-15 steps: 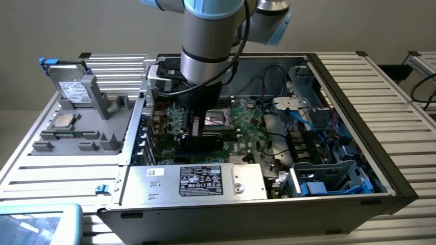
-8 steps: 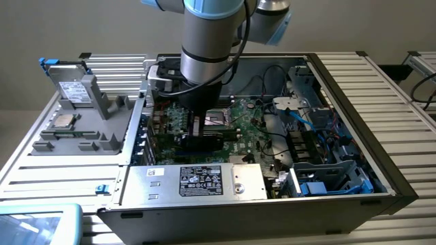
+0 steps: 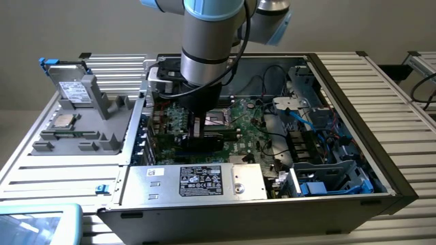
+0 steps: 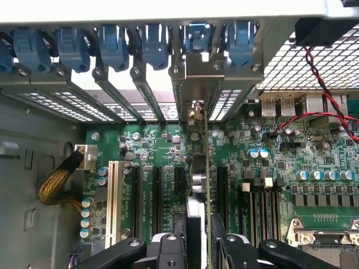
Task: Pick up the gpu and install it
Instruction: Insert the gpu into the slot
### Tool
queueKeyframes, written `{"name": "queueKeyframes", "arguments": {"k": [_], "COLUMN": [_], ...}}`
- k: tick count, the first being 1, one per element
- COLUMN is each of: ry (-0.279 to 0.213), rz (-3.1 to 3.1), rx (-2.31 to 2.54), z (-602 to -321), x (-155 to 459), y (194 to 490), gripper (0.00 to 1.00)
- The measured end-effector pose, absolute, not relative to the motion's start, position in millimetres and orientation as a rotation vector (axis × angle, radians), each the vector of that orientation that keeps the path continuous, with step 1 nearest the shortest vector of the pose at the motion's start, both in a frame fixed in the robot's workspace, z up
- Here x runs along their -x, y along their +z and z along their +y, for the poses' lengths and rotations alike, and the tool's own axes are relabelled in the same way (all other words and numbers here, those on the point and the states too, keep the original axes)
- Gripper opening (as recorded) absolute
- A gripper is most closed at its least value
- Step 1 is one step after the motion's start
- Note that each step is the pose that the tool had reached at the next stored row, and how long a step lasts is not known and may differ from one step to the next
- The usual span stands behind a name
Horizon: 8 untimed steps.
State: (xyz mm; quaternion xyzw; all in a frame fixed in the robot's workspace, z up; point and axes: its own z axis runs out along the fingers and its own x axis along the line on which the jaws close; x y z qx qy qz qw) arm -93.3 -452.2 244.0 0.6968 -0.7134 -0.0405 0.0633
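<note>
The gpu (image 4: 208, 162) appears edge-on in the wrist view, a thin green card standing upright over the expansion slots of the large green motherboard (image 4: 151, 147). Its silver end bracket (image 4: 205, 70) sits against the case's rear slot openings, under a blue clip (image 4: 197, 38). My gripper (image 4: 207, 246) is shut on the card, with a black finger (image 4: 190, 238) on either face. In the exterior view my gripper (image 3: 197, 127) reaches straight down into the open computer case (image 3: 354, 127), above the motherboard's middle, and the arm hides most of the card.
A silver power supply (image 3: 204, 181) lies at the case's near side. On the exterior view's right is a blue drive cage (image 3: 327, 181). A grey parts fixture (image 3: 75, 120) stands outside on the left. Beside the slots run a yellow braided cable (image 4: 56, 182) and red-black wires (image 4: 321, 103).
</note>
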Motion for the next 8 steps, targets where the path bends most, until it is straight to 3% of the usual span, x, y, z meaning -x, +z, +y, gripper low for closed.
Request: {"name": "queueKeyframes", "arguments": {"k": [8], "ry": [-0.123], "rz": [-2.155], "rx": [-2.105], "z": [-452.2], "x": [93.3], "y": [243.8], "gripper": [0.28]}}
